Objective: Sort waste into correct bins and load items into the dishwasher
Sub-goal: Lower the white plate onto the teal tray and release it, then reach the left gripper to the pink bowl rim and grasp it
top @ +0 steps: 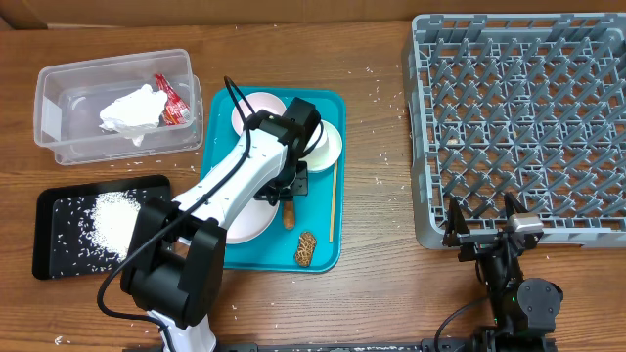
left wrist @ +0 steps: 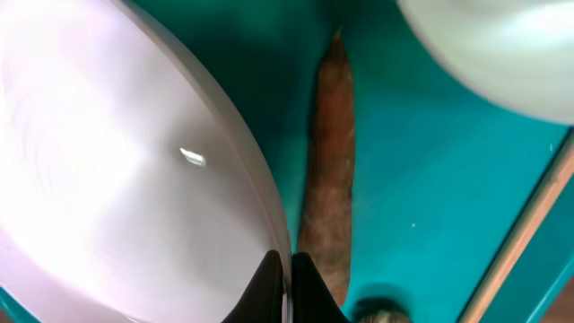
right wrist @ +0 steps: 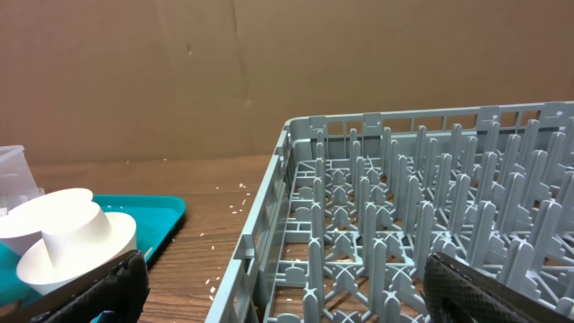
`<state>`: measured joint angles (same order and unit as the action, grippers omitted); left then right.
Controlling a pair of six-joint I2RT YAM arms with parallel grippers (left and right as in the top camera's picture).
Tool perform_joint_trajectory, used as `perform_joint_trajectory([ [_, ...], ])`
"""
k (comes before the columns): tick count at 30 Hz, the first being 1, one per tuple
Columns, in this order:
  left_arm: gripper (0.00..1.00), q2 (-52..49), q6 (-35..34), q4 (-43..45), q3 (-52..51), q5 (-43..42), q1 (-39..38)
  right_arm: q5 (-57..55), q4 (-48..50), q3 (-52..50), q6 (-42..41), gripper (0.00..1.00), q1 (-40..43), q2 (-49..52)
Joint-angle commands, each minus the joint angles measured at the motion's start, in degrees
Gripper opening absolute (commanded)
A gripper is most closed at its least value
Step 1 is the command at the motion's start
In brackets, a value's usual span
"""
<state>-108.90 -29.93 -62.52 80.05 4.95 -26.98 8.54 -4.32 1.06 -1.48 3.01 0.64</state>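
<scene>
Closest to you, the right gripper (top: 482,221) sits parked in front of the dish rack (top: 518,117), its jaws spread wide and nothing between them. Over on your left side, the black tray (top: 49,256) already holds a heap of white rice (top: 117,217), so that part of the sorting looks largely done, though stray grains (top: 381,156) dot the bare wood. Next out is the teal tray (top: 326,258), where most of the work remains: the lumpy scrap (top: 306,248) lies at its near edge, the long scrap (left wrist: 330,161) lies just beside the large plate (left wrist: 134,179), and the wooden stick (top: 333,200) rests along the right side. Your left gripper (left wrist: 289,285) is down here with its jaws pressed together, and they appear to pinch the thin rim of the large plate. Farther back on the tray, the smaller plates (top: 333,147) and the cup (right wrist: 67,229) wait untouched. At the far left, the clear tub (top: 59,73) contains the crumpled napkin (top: 132,108) and a red-and-white wrapper (top: 171,98), so the paper waste seems sorted. You have loaded nothing into the rack yet: every dish, the stick and both food scraps are left.
</scene>
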Motion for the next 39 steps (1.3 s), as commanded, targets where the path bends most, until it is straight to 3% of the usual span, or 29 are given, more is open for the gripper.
perform_joint_trajectory([
  [1, 0.04, -0.5, -2.1, 1.7, -2.5, 2.2, 0.2, -0.5, 0.3, -0.6, 0.2, 1.0, 0.3, 0.0],
  [8, 0.06, -0.5, -2.1, 4.5, -5.6, -0.5, 0.2, -0.5, 0.3, -0.6, 0.2, 1.0, 0.3, 0.0],
  [11, 0.24, -0.5, -2.1, 4.6, -6.2, -0.5, 0.2, -0.5, 0.3, -0.6, 0.2, 1.0, 0.3, 0.0],
  [15, 0.35, -0.5, -2.0, 4.5, -6.2, -0.6, 0.2, -0.5, 0.3, -0.6, 0.2, 1.0, 0.3, 0.0],
  [39, 0.32, -0.5, -1.4, 7.2, -6.2, -6.5, -4.6, -0.5, 0.3, -0.6, 0.2, 1.0, 0.3, 0.0],
])
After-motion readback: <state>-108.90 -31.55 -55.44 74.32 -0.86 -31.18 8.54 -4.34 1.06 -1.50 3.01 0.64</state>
